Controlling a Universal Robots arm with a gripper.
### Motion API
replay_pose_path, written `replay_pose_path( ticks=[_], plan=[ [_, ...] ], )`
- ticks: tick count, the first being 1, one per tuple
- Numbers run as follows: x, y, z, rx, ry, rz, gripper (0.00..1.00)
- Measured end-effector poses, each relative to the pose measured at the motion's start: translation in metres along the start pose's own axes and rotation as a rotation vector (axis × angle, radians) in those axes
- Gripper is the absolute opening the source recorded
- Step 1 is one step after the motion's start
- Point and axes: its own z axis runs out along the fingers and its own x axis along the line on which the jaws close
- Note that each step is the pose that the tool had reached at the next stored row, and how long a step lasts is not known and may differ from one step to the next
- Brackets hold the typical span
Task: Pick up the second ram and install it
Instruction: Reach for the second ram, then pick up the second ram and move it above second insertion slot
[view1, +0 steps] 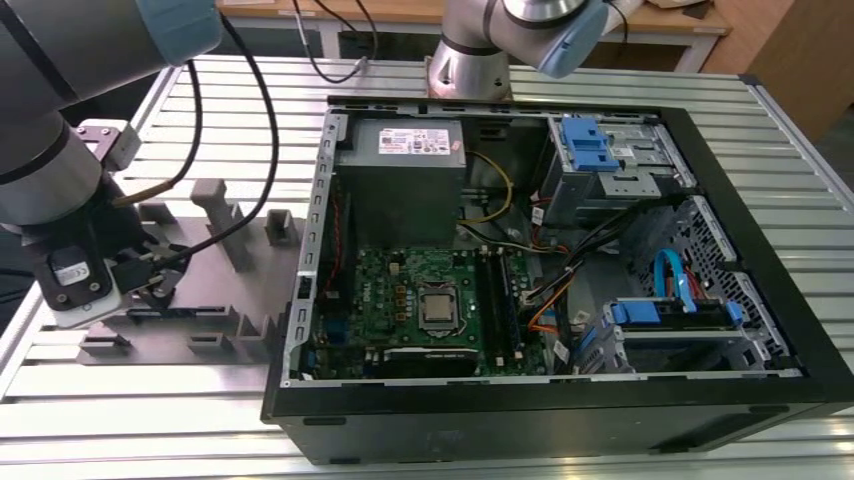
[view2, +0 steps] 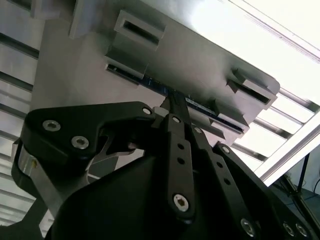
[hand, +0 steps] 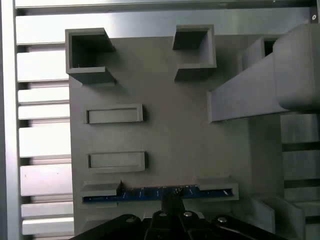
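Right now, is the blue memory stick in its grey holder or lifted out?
In the holder: in both wrist views the second ram stands on edge between grey fixture blocks, gripper at its middle.

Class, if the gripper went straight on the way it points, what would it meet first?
The ram, standing on edge in the grey fixture. The gripper looks right at it; whether they touch is unclear.
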Motion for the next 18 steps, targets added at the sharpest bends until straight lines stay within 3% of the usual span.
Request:
replay_pose_path(
  ticks=[14, 18],
  plan=[
    [-0.0005, 0.0000, 0.0000, 0.0000, 0.0000, -0.002, 0.07],
    [-0.0005, 0.0000, -0.0001, -0.0013, 0.0021, -0.053, 0.07]
  ],
)
